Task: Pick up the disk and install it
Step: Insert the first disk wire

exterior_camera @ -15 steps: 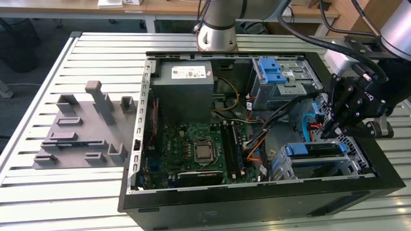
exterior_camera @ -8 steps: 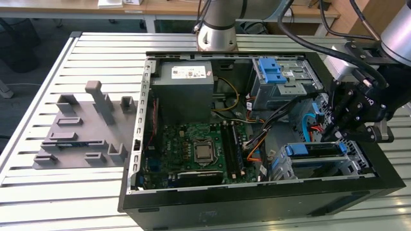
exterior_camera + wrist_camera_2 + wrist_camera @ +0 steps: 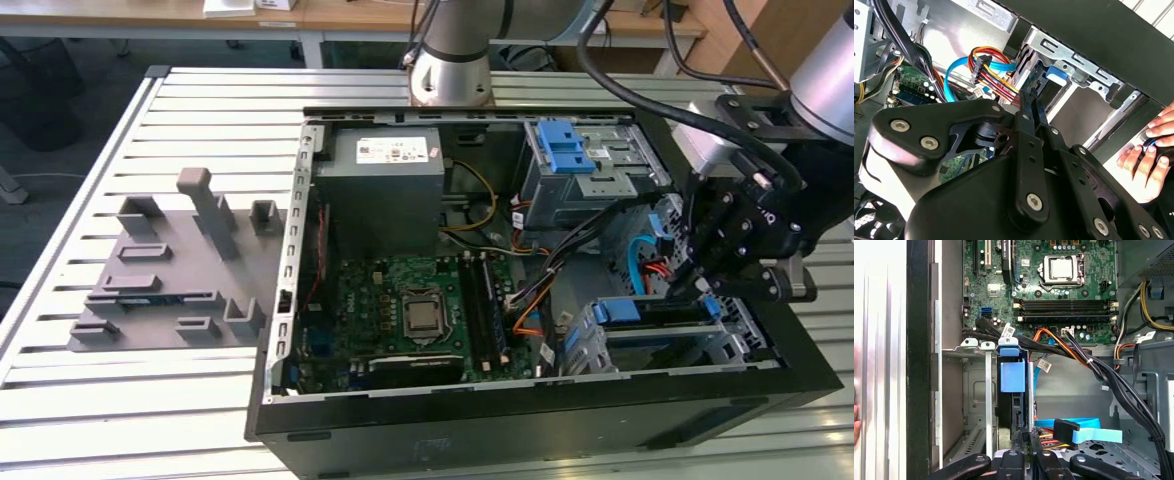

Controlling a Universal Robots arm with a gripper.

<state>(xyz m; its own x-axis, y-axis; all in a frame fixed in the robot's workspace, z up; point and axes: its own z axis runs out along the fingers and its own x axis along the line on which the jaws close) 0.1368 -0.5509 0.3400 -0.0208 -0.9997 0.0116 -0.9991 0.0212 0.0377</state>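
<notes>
The disk [image 3: 1013, 376] stands on edge in the drive cage [image 3: 974, 347] at the corner of the open computer case [image 3: 534, 420], its blue side rail [image 3: 627, 312] showing at the cage mouth. In the second wrist view the blue rail end [image 3: 1056, 75] sits inside the metal cage. My black gripper [image 3: 683, 285] hangs over that cage at the exterior view's right. Its fingers [image 3: 1026, 117] lie close together, shut, and the gripper [image 3: 1030, 97] [image 3: 1024, 435] points at the disk's near edge. I cannot tell whether the tips touch it.
Orange and blue cables [image 3: 984, 70] run just beside the fingers. A grey power-supply box [image 3: 380, 160], the motherboard [image 3: 414, 310] and a second cage with a blue latch [image 3: 567, 150] fill the case. A grey fixture [image 3: 174, 260] sits on the slatted table. A person's hand [image 3: 1149, 150] rests outside the case wall.
</notes>
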